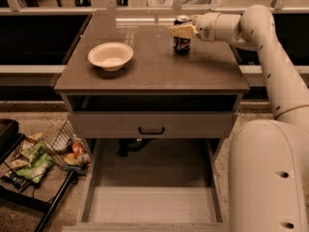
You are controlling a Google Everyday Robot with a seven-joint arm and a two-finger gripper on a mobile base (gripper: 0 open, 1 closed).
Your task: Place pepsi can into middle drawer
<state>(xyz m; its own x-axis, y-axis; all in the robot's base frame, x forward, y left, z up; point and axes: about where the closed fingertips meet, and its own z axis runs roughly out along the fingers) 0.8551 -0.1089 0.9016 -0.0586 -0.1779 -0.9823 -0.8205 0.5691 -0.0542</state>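
**Item: pepsi can (182,43).** It stands upright on the cabinet top (154,74), in the back right part, with its silver end up and its long axis vertical.

**At the item: gripper (179,30).** It reaches in level from the right on the robot's single arm. We see it overlapping the upper half of the can, with no gap between the two. We cannot tell whether it has closed on the can or only sits against it. Its approach runs crosswise to the can's axis, which we read as a side hold.

**Same surface: white bowl (110,55).** It sits well apart to the left and looks empty.

**Below the top: grey drawer front (152,123).** It is closed and has a black handle.

**Destination: middle drawer (152,204).** It is pulled out with its pale floor bare. From the can it lies lower and toward the camera, well apart, beyond the front edge of the top.

**Judgement:** the coming move turns on that offset. We expect a lift off the top, a carry out past the front edge, then a descent with the can kept vertical.

**Floor, left: wire basket (29,161).** It holds snack packets.
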